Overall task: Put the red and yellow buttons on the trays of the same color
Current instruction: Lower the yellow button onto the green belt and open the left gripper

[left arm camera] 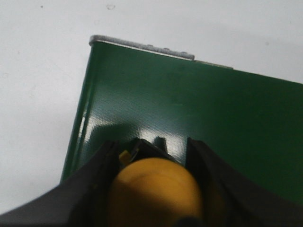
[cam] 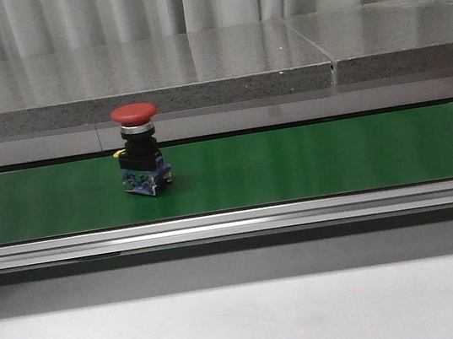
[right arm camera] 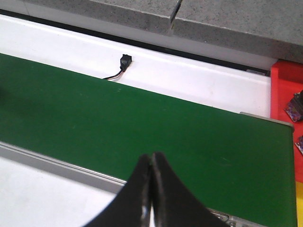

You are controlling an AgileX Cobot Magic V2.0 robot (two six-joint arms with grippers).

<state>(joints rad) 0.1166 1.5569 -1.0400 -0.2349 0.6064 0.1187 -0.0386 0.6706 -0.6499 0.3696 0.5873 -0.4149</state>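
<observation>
Ran flat and glossy across the front view from 9 to 3 o'clock: a dark green conveyor belt (cam: 311, 161), edged along its near side by a grey aluminium rail (cam: 235, 224). Bore a red mushroom-head push button on a black body with a clear-blue base (cam: 140, 151), upright, toward 10 o'clock. Ended short of a red plastic tray (right arm camera: 285, 94) in the right wrist view.
</observation>
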